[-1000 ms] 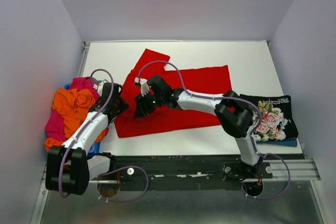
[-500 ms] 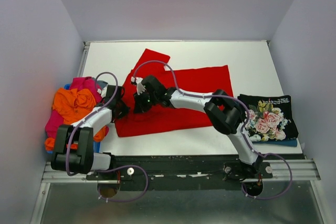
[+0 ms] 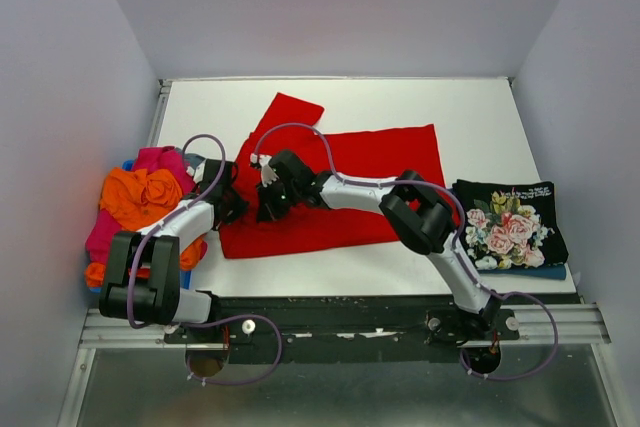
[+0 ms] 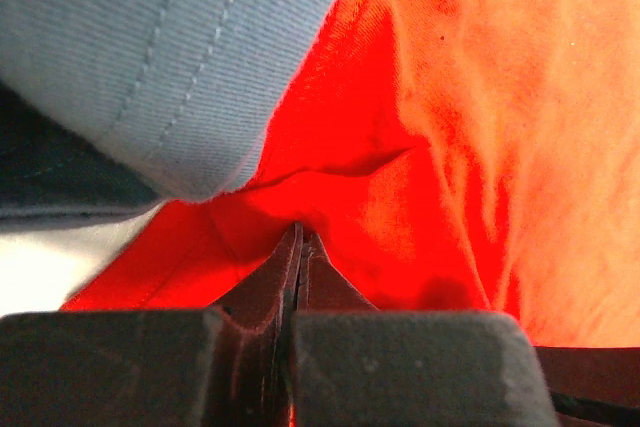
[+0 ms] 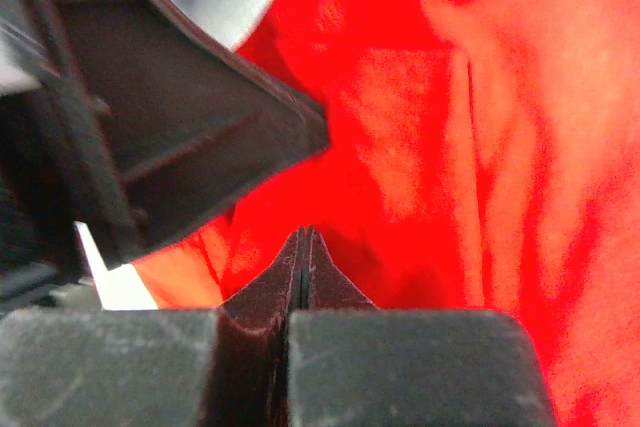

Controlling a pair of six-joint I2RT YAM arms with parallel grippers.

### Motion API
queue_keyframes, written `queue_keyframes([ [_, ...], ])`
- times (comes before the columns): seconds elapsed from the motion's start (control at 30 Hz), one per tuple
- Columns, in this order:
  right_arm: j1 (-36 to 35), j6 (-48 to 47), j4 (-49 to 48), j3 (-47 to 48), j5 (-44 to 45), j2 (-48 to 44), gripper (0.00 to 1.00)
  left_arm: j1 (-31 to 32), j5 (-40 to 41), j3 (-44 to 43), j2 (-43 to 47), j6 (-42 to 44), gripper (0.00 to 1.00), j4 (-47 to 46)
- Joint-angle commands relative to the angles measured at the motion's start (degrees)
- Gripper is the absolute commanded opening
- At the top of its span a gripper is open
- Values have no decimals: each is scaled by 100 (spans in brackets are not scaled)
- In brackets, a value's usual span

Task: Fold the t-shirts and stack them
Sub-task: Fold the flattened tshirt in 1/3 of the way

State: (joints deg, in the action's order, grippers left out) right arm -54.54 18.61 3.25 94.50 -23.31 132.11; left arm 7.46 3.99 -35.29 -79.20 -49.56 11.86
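Red shirt [image 3: 340, 187]: spread flat on the table [image 3: 420, 102], one sleeve angled up toward the far side, near hem roughly straight.
Left gripper [image 3: 232, 209]: at the red shirt's left edge, near corner; jaws pressed together, a pucker of red cloth drawn up to the tips [image 4: 301, 242]. Pinching a thin fold.
Right gripper [image 3: 268, 209]: just inside the red shirt's left edge, close beside the left gripper; jaws pressed together with red cloth lying smooth at the tips [image 5: 304, 242], no pinch to be seen.
Grey cloth [image 4: 150, 47]: stitched hem lying against the red shirt's left edge, just beyond the left tips.
Heap of shirts [image 3: 140, 202]: orange and pink, left of the red shirt, unfolded.
Floral shirt [image 3: 510, 227]: right of the red shirt, folded, on a blue layer.
Step in hand (judged): lift the left edge and carry it over toward the right edge.
How to do well: raise both grippers together and level; hold cloth taut between them; spread grips apart if possible, since close together now; clear the grey cloth before sweeping.
Risk: thin pinch slipping; grey cloth dragged along.
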Motion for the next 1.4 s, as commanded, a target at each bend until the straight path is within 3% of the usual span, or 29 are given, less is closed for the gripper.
queue_keyframes([
  [0.0,-12,-51,124,-555,-33,-510,1,-43,-4,-39,-192,43,0,229],
  [0.23,-12,-138,36,-1310,-121,-1135,1,-35,49,-110,-149,78,0,291],
  [0.37,-12,-288,36,-1574,-112,-1416,7,-35,67,-119,-122,87,0,317],
  [0.57,-12,-411,9,-1689,11,-1627,39,-43,76,-127,-8,96,0,344],
  [0.63,-12,-446,1,-1680,2,-1619,44,-43,93,-127,45,104,0,361],
  [0.83,-21,-411,80,-1496,-42,-1408,50,-35,93,-127,115,113,0,379],
  [1.37,-276,-718,176,-1329,-25,-1223,49,-43,32,-145,80,157,0,344],
])
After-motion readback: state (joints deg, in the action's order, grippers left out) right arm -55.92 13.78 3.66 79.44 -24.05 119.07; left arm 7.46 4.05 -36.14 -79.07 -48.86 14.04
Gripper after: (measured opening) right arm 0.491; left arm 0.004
